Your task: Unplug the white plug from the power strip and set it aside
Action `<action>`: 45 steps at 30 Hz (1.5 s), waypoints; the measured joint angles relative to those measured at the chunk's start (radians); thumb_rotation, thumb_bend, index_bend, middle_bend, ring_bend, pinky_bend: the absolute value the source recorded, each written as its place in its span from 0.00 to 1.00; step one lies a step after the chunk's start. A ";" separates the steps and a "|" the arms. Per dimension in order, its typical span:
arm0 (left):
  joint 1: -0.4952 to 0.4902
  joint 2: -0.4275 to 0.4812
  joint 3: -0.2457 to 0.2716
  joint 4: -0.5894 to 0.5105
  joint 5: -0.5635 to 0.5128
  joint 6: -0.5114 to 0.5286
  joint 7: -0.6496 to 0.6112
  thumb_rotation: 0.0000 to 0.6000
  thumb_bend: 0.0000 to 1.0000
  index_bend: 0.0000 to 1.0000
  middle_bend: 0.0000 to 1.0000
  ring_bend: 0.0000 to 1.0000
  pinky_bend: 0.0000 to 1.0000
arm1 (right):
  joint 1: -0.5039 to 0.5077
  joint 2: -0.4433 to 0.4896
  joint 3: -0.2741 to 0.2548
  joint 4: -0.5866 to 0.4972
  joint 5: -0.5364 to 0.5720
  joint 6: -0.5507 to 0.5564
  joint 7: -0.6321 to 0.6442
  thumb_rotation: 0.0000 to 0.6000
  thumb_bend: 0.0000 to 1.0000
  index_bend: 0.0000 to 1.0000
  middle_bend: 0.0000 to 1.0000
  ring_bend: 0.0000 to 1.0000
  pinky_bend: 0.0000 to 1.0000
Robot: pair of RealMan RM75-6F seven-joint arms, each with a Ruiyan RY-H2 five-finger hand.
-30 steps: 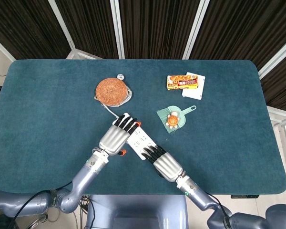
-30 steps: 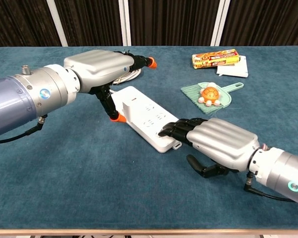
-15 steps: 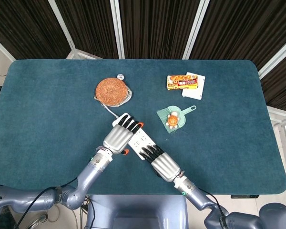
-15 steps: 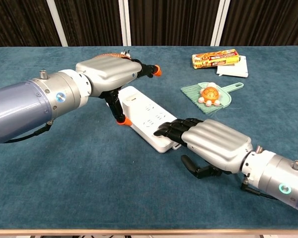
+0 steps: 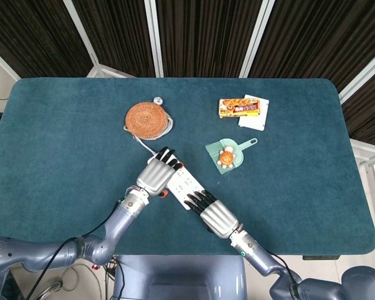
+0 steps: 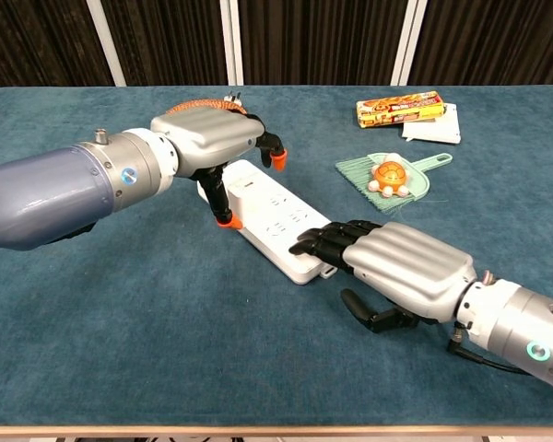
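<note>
The white power strip [image 6: 278, 219] [image 5: 186, 184] lies slantwise on the blue table. My left hand [image 6: 210, 140] [image 5: 156, 174] arches over its far end. Its orange-tipped fingers [image 6: 276, 157] bend downward and its thumb [image 6: 222, 217] reaches down beside the strip's left edge. The white plug shows between this hand's thumb and fingers, and I see nothing gripped. My right hand [image 6: 398, 267] [image 5: 216, 216] lies flat at the near end, with its dark fingertips [image 6: 315, 241] resting on the strip. The strip's white cable [image 5: 144, 143] runs off toward the back left.
A round wicker coaster [image 5: 146, 119] sits behind the left hand, with the cable looped by it. A green dustpan holding an orange toy [image 6: 390, 176] lies right of the strip. A snack box on a white card [image 6: 401, 110] is at the back right.
My left hand has settled lower over the strip's far end and its fingers have curled downward. The right hand has stayed pressed on the near end.
</note>
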 measured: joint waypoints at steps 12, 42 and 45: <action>-0.019 -0.019 0.020 0.057 -0.012 -0.015 -0.016 1.00 0.11 0.34 0.33 0.06 0.01 | -0.001 0.006 -0.004 -0.001 0.008 0.010 -0.003 1.00 0.76 0.10 0.10 0.10 0.16; -0.029 -0.090 0.056 0.177 0.066 0.021 -0.106 1.00 0.40 0.58 0.56 0.18 0.08 | 0.000 -0.001 -0.020 0.019 0.029 0.007 0.004 1.00 0.76 0.12 0.11 0.11 0.16; -0.025 -0.090 0.058 0.179 0.077 0.031 -0.113 1.00 0.41 0.59 0.57 0.19 0.08 | 0.000 0.000 -0.023 0.018 0.030 0.006 0.001 1.00 0.76 0.13 0.11 0.11 0.16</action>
